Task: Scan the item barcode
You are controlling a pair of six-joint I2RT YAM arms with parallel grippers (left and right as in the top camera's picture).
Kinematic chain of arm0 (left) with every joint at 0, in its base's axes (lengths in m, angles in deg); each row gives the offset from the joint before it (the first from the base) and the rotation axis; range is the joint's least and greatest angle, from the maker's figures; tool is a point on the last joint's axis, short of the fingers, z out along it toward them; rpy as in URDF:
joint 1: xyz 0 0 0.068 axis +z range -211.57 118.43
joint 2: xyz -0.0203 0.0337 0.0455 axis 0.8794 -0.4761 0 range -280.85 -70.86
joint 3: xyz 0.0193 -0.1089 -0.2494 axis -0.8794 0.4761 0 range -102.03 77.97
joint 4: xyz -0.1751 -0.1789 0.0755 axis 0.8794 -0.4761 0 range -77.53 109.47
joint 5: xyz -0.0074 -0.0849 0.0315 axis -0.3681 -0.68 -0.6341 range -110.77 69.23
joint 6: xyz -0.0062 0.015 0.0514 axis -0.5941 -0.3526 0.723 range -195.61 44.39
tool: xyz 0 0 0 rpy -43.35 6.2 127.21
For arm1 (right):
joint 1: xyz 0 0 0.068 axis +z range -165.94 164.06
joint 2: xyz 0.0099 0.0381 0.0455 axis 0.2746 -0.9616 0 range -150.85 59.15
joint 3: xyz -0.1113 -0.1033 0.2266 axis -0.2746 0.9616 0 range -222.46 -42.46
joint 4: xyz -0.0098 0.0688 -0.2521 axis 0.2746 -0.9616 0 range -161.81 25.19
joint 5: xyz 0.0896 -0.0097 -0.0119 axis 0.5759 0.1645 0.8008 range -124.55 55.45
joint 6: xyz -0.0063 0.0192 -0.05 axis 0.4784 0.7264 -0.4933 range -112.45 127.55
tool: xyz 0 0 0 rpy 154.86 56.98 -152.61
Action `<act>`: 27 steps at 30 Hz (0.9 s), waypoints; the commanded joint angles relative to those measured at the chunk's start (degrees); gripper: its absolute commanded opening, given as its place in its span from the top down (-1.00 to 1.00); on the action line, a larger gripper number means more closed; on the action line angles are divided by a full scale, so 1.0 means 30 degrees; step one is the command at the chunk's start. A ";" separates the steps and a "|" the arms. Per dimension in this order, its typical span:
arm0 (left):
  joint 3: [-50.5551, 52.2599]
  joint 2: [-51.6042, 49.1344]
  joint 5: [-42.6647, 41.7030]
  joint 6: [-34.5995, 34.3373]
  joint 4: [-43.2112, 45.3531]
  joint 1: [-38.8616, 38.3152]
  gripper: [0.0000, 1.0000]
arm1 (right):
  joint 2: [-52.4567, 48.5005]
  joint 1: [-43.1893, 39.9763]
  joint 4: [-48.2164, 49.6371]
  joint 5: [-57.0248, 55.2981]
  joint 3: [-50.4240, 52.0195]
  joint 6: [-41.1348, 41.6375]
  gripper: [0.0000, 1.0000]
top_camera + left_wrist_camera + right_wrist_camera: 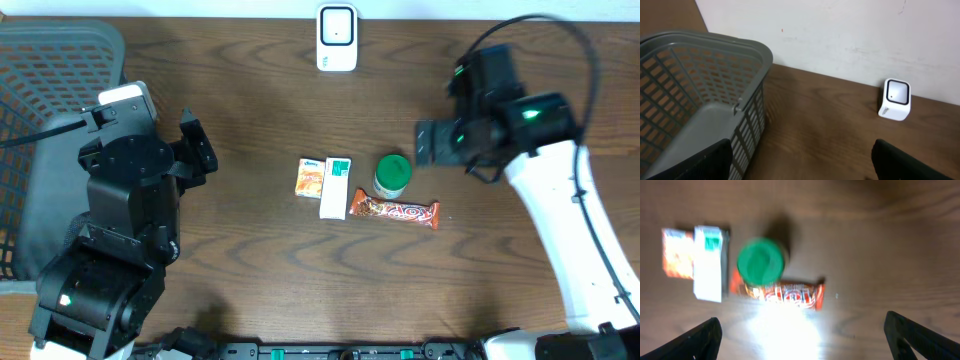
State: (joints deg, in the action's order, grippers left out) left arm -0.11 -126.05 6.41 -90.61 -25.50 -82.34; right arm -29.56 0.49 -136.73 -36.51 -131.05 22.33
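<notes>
Several items lie mid-table: a small orange box [312, 177], a white and green box [335, 188], a green-lidded jar [392, 175] and a red-orange candy bar [394, 210]. The white scanner [337, 38] stands at the far edge. My right gripper [432, 143] hovers open just right of the jar, holding nothing. Its wrist view shows the jar lid [760, 262], the candy bar [785, 294], the white box [708, 262] and the orange box [676, 252] ahead of the open right gripper [805, 335]. My left gripper [195, 150] is open and empty at the left, well away from the items.
A grey plastic basket [40, 120] sits at the table's left edge, close beside my left arm. In the left wrist view the basket [690, 100] fills the left side, the scanner [895, 99] stands by the wall, and the left gripper [800, 160] spans bare wood.
</notes>
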 commanded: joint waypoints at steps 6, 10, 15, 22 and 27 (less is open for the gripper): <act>0.0204 0.0073 0.0248 -0.0087 -0.0007 0.0044 -0.78 | 0.0066 0.2208 0.0546 -0.0197 0.3978 -0.1698 -0.98; 0.0204 0.0073 0.0248 -0.0087 -0.0007 0.0044 -0.78 | 0.0066 0.3002 0.1501 -0.0182 0.4947 -0.2790 -0.98; 0.0204 0.0073 0.0248 -0.0087 -0.0007 0.0044 -0.78 | 0.0066 0.3577 0.3060 -0.0182 0.6936 -0.5690 -0.98; 0.0204 0.0073 0.0248 -0.0087 -0.0007 0.0044 -0.79 | 0.0066 0.3650 0.6462 0.0073 1.0280 -0.6790 -0.98; 0.0204 0.0073 0.0240 -0.0087 -0.0007 0.0044 -0.79 | 0.0066 0.3650 0.9406 0.1537 1.1708 -0.8109 -0.99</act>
State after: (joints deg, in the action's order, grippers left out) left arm -0.09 -126.05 6.41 -90.61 -25.52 -82.34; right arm -29.56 10.83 -110.57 -34.43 -97.42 1.75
